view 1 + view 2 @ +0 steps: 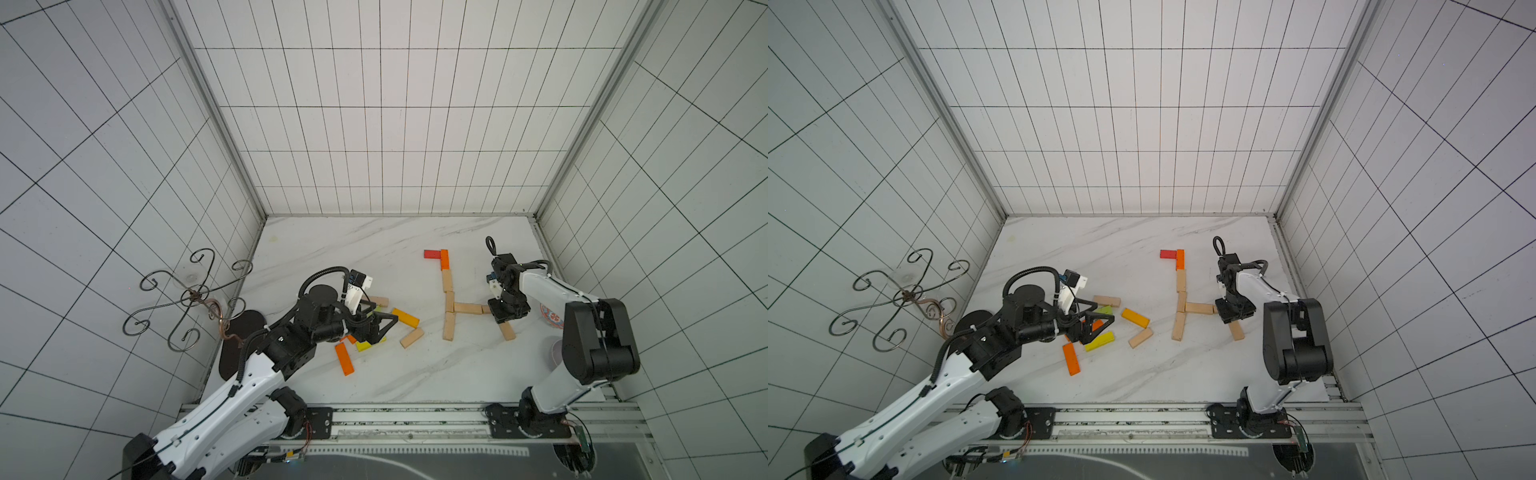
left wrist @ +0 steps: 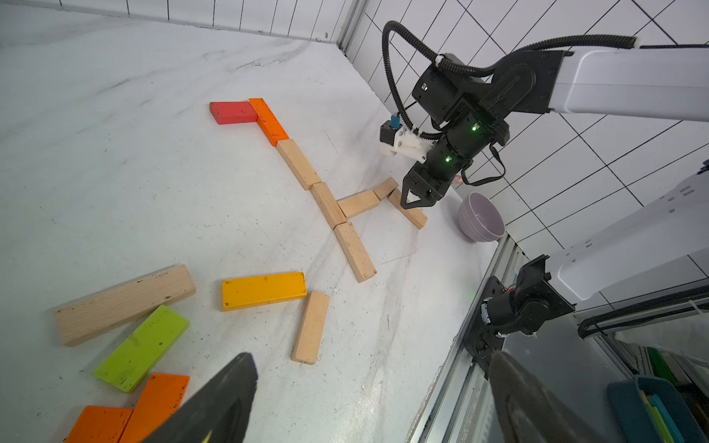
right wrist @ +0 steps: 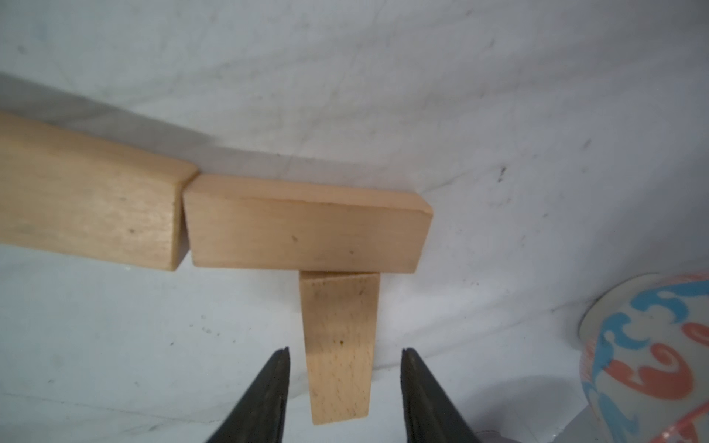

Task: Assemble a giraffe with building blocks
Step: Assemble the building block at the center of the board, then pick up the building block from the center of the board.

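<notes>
Scene: a marble table [image 1: 332, 249] seen from above, with a flat giraffe figure on the right and spare blocks on the left.
Giraffe: a red block [image 1: 432, 253] forms the head at the far end, joined to an orange block [image 1: 444, 259]. Plain wooden neck blocks [image 1: 447, 281] run toward the near side and end in a front leg [image 1: 449, 326].
Body: a long body block [image 3: 88, 214] and a short body block [image 3: 307, 234] lie end to end, pointing right.
Rear leg: this rear leg block [image 3: 339, 314] touches the near side of the short body block and slants slightly.
Right gripper: the right gripper [image 3: 345, 351] sits low over the rear leg. Its jaws are parted, with a gap showing on each side, and they grip nothing.
Left gripper: the left gripper [image 1: 384, 329] hangs over the spare blocks with its jaws spread wide and empty.
Spare blocks: a yellow block [image 1: 406, 318], a lime green block [image 2: 142, 347], orange ones and plain ones lie scattered.
Risk, leg dragged: the gaps beside the leg are narrow. If the gripper lifts off at an angle, a fingertip could probably catch the leg and twist it off the body.
Risk, body nudged: the blocks only rest against each other, so a knock to the leg would likely shift the short body block too.
Risk, bowls: a patterned bowl [image 3: 648, 356] and a purple bowl [image 2: 481, 222] stand just right of the leg. A wide swing of the right arm might hit them.
Risk, spare blocks: some spare blocks lie close together, so the left gripper may pinch two at once.
</notes>
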